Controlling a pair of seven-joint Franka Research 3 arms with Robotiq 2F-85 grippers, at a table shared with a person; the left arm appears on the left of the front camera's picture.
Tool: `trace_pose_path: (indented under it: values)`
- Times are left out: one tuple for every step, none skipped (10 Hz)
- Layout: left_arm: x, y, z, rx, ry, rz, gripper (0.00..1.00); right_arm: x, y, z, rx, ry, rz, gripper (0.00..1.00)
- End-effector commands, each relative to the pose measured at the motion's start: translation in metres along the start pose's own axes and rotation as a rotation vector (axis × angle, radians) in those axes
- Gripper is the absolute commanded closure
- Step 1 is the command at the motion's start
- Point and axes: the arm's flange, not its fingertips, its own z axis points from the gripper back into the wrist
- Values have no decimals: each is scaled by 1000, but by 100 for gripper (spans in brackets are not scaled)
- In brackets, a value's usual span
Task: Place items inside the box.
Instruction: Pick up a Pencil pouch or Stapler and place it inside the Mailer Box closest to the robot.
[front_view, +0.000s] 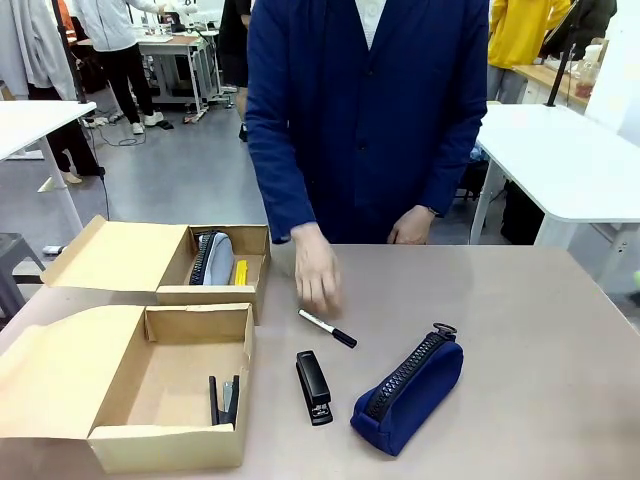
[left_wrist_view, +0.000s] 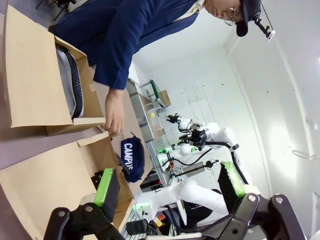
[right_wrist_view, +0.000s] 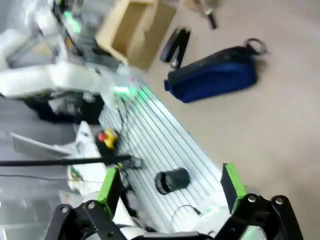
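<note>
The navy blue zip pencil pouch (front_view: 408, 392) lies on the table (front_view: 540, 340) toward 5 o'clock in the front view, outside both boxes. The black stapler (front_view: 314, 387) lies just beside it at its 9 o'clock, not touching. The white-and-black marker pen (front_view: 328, 328) lies at the stapler's 12 o'clock. The person's hand (front_view: 318, 275) reaches down over the pen's white end; whether they touch cannot be told. The near cardboard box (front_view: 150, 390), at the stapler's 9 o'clock, stands open and holds a slim black item (front_view: 223, 400). The far cardboard box (front_view: 255, 240), at 12 o'clock from the near one, holds a grey zip pouch (front_view: 215, 258) and the yellow utility knife (front_view: 240, 272). In the wrist views, the left gripper (left_wrist_view: 169, 187) and the right gripper (right_wrist_view: 170, 185) each hold their green pads wide apart, gripping nothing.
</note>
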Motion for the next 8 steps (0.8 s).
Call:
trace_pose_path:
  values:
    - [-2, -2, 0, -13, 2, -22, 0, 29, 2, -36, -182, 236, 766, 0]
    - [-2, -2, 0, -13, 2, -22, 0, 34, 15, -61, -263, 313, 873, 0]
    - [-2, -2, 0, -13, 2, -22, 0, 37, 38, -82, -283, 400, 987, 0]
    - [-2, -2, 0, -13, 2, -22, 0, 38, 30, -59, -85, 198, 260, 0]
    - [-2, -2, 0, -13, 2, -22, 0, 38, 30, -59, -85, 198, 260, 0]
    - [-2, -2, 0, -13, 2, -22, 0, 44, 44, -83, -123, 305, 397, 0]
    - [-2, -2, 0, -13, 2, -22, 0, 50, 61, -110, -216, 390, 787, 0]
    - [-2, -2, 0, -13, 2, -22, 0, 65, 64, -141, -300, 489, 967, 0]
